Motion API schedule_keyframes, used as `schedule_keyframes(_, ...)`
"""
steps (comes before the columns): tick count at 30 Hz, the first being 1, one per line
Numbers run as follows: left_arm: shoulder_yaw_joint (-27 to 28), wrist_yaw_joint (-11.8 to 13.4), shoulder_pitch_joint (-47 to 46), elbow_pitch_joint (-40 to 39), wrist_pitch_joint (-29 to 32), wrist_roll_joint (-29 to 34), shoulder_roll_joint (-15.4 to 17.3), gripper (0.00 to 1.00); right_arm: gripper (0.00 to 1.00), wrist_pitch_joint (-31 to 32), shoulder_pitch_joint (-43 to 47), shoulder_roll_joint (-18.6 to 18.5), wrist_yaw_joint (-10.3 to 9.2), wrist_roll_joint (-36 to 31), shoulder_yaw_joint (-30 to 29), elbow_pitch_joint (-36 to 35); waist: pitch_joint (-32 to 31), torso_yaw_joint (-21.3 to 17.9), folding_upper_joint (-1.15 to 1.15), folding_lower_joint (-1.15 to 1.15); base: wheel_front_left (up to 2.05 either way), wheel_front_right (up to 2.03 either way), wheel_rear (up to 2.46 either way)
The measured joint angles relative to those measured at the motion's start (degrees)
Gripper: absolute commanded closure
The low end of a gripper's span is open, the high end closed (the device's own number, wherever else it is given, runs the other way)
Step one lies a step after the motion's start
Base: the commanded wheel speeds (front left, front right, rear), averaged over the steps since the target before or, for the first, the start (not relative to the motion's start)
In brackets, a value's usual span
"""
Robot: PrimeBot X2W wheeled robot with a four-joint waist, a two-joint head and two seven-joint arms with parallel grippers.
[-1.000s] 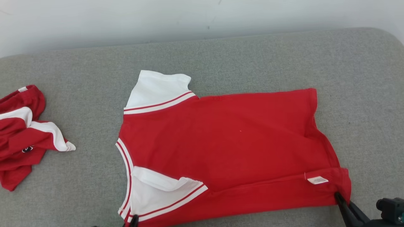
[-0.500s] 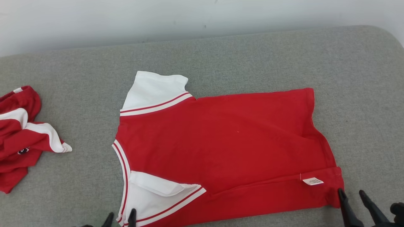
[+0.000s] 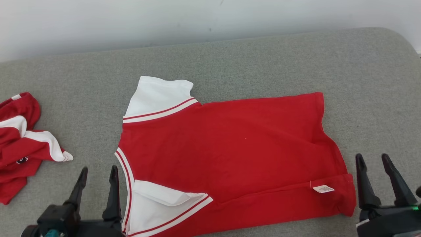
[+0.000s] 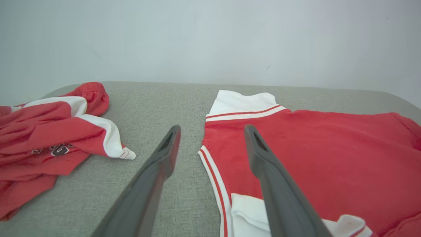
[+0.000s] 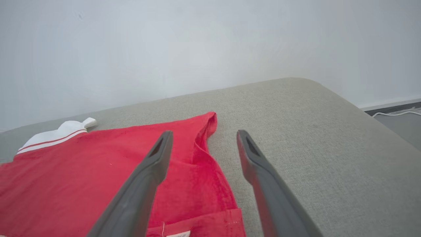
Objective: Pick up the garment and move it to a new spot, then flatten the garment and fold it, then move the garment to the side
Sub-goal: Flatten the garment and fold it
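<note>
In the head view, the red garment (image 3: 230,151) lies spread in the middle of the grey cushion (image 3: 263,59). Its striped neckline is toward 9 o'clock and its hem toward 3 o'clock. One white sleeve (image 3: 158,95) points to 11 o'clock. The edge at 6 o'clock is turned over the body, and a small white label (image 3: 323,189) shows on it. The left gripper (image 3: 99,168) is at 7 o'clock, just beside the neckline, with its fingers spread wide and nothing between them. The right gripper (image 3: 372,156) is at 4 o'clock, just beside the hem corner, also wide and empty. A second red and white garment (image 3: 19,144) lies crumpled at 9 o'clock, well apart.

In the left wrist view, the left gripper (image 4: 212,128) stands wide above the cushion. One finger is over bare fabric of the cushion and the other is over the garment's (image 4: 329,154) shoulder. The crumpled garment (image 4: 42,131) is at 9 o'clock.

In the right wrist view, the right gripper (image 5: 204,133) is wide and holds nothing. The garment (image 5: 98,171) is at 8 o'clock, and its hem edge runs up between the fingers. A white cable (image 5: 394,113) lies on the floor at 3 o'clock.
</note>
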Motion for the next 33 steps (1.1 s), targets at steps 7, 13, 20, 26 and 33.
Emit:
schedule_keyframes(7, -1.55, 0.19, -3.65, -0.23, -0.15, 1.90, -0.10, 0.00, 0.00, 0.15, -1.61, -1.62, 0.00, -1.13, 4.82, -2.90, -0.78, 0.15, 0.00, 0.00, 0.00, 0.00, 0.00)
schedule_keyframes(13, -2.15, 1.21, -3.83, -0.16, 0.14, 3.12, -0.27, 0.00, 0.00, 0.63, -1.64, -1.96, 0.00, -1.22, 7.21, -3.90, -1.25, 0.07, 0.00, 0.00, 0.00, 0.00, 0.00)
schedule_keyframes(20, -2.52, 2.03, -2.73, -0.38, 0.03, 3.20, -0.77, 0.00, 0.00, 0.79, -1.59, -2.08, 0.00, -1.18, 7.51, -4.02, -0.98, 0.62, 0.00, 0.00, 0.00, 0.00, 0.00)
schedule_keyframes(26, -3.78, 0.43, -4.41, -0.05, 0.74, 2.96, -0.66, 0.00, 0.00, 0.60, -1.91, -2.46, 0.00, -0.82, 7.28, -4.02, -0.16, 1.04, 0.00, 0.00, 0.00, 0.00, 0.00)
schedule_keyframes(33, -4.86, -6.75, -18.70, 5.35, 6.39, -0.98, 0.38, 0.00, 0.00, 0.02, -3.70, -2.57, 0.00, -0.24, 8.27, -4.03, 2.46, 0.26, 0.00, 0.00, 0.00, 0.00, 0.00)
